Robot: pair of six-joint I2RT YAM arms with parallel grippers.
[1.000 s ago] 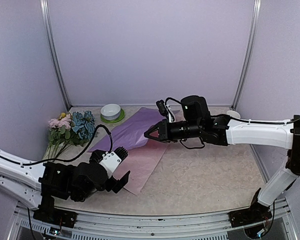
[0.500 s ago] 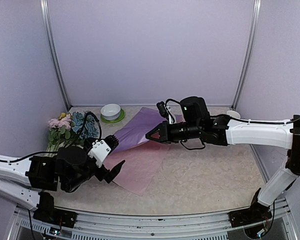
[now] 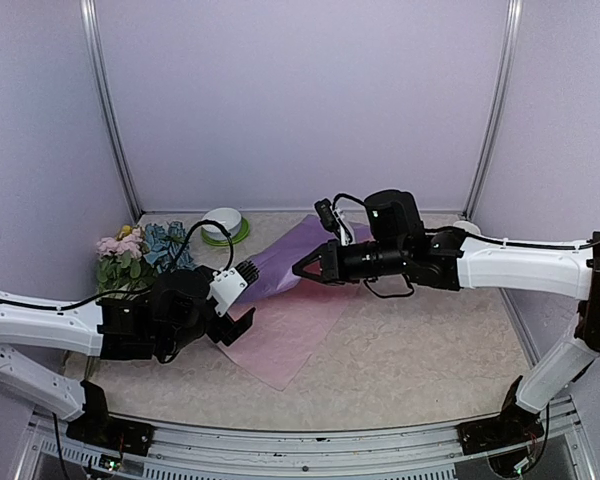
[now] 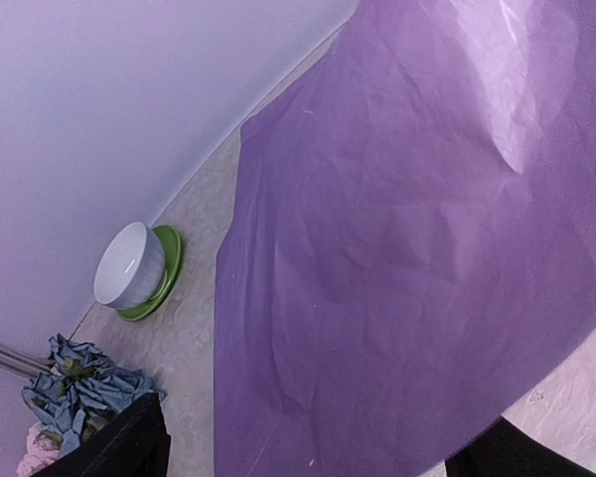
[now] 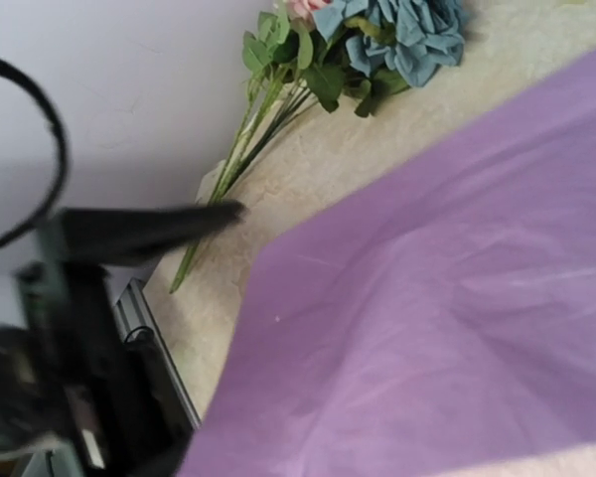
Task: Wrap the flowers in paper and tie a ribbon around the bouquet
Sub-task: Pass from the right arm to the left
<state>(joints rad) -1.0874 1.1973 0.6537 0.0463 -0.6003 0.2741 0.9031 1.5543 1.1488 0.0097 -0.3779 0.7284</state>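
The lilac paper [image 3: 292, 322] lies on the table with its far part lifted. My right gripper [image 3: 301, 268] is shut on that raised fold; the paper [image 5: 427, 318] hides its fingers in the right wrist view. My left gripper [image 3: 246, 297] hangs open at the sheet's left edge, its dark fingers [image 4: 119, 447] spread above the paper [image 4: 397, 248] with nothing between them. The flowers [image 3: 140, 255], blue, pink and yellow heads on green stems [image 5: 248, 129], lie loose at the far left, apart from the paper. The ribbon is out of view.
A white bowl [image 3: 222, 221] on a green plate stands at the back, just left of the paper, and shows as the bowl [image 4: 129, 266] in the left wrist view. A small white object [image 3: 467, 228] sits behind the right arm. Lilac walls close in the table.
My left arm has swung forward from the near edge to the paper's left edge, its jaws narrowing slightly. The right gripper keeps the paper fold raised, almost still.
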